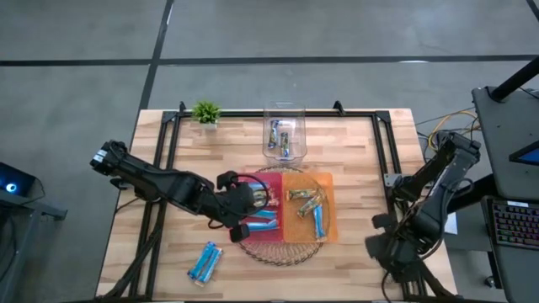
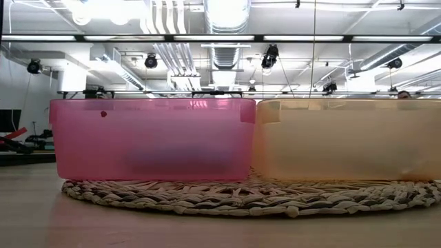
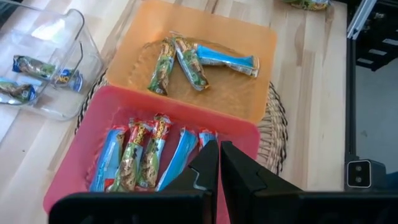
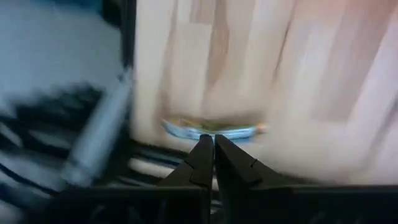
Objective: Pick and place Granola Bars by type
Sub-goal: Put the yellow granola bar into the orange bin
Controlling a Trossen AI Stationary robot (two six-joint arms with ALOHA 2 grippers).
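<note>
Granola Bars [image 3: 149, 158]: light, crinkly, slippery; best pinched mid-length. Sorted into pink bin [image 1: 253, 187] and orange bin [image 1: 330, 187], others in clear tub [image 1: 284, 112], two loose near-left. Left gripper [image 3: 219, 163] clenched empty over pink bin; right gripper [image 4: 212, 149] clenched empty, far right.

Your left arm [image 1: 160, 183] is reaching in from the table's left edge toward the middle, its left gripper [image 3: 219, 163] pointing forward with both fingers pressed together and holding nothing. Your right arm [image 1: 425, 198] is folding back at the table's right edge, its right gripper [image 4: 212, 149] likewise closed and empty.
</note>
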